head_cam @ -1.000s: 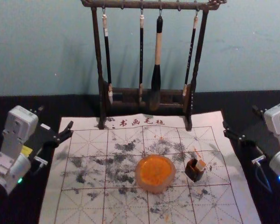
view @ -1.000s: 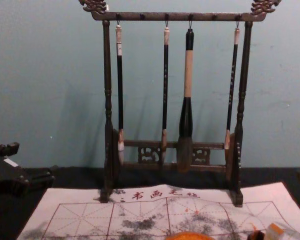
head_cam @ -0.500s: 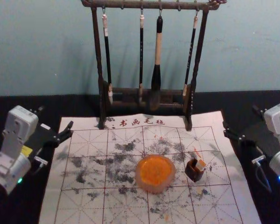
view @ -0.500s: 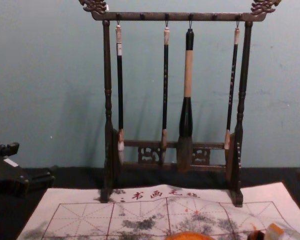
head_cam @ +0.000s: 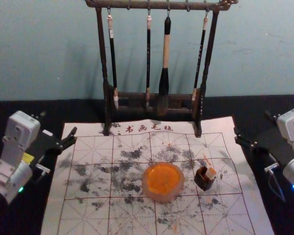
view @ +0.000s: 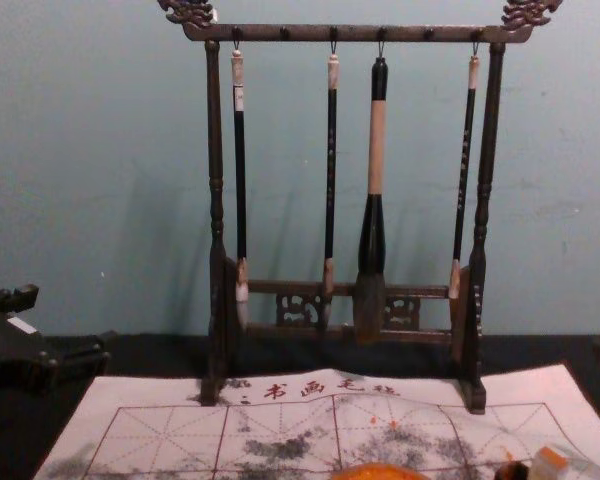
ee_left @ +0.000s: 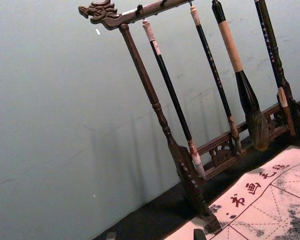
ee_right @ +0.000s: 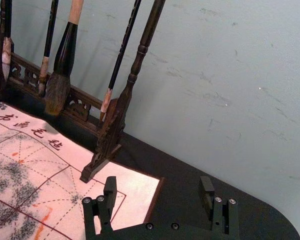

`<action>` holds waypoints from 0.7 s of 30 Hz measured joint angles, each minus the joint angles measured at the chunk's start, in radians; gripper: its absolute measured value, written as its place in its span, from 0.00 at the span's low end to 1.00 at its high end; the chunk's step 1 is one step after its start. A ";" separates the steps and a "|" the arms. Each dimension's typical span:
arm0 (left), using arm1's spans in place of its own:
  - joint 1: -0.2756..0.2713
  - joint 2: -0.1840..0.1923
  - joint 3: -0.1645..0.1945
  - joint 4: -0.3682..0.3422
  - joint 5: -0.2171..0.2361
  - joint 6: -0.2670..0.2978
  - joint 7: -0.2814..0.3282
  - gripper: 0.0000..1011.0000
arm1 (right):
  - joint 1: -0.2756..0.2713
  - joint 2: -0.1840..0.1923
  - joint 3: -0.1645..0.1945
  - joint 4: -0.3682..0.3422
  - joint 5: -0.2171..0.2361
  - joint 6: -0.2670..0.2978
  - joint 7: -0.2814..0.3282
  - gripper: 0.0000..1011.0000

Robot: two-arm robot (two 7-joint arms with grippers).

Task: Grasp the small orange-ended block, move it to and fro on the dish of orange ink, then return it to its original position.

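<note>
Poised with right gripper (ee_right: 158,181) released and empty; inward, must pinch orange-ended block (head_cam: 211,173) at dark holder (head_cam: 204,182), likely toppling it if brushed; farther inward, could shove dish of orange ink (head_cam: 162,197) by overpressing; farthest, parked with left gripper (head_cam: 59,123) released

Dish (head_cam: 158,197) on mat (head_cam: 90,223), holder (head_cam: 204,183) right (block (head_cam: 211,173) in it); rack (head_cam: 103,58) behind, brushes (head_cam: 165,54) on it.

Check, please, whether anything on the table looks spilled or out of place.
The mat looks stained: black smudges cover much of its grid, with orange marks near the holder. The block looks tilted at the holder.
</note>
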 joint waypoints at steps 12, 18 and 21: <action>0.000 0.000 0.000 0.000 0.000 0.000 0.000 0.99 | 0.000 -0.001 0.003 0.000 0.003 0.000 0.007 0.99; 0.000 0.000 0.000 0.000 0.000 0.000 0.000 0.99 | -0.016 0.005 0.031 -0.021 0.041 -0.007 0.078 0.99; 0.000 0.000 0.000 0.000 0.000 0.000 0.000 0.99 | -0.029 0.011 0.037 -0.040 0.051 -0.014 0.103 0.99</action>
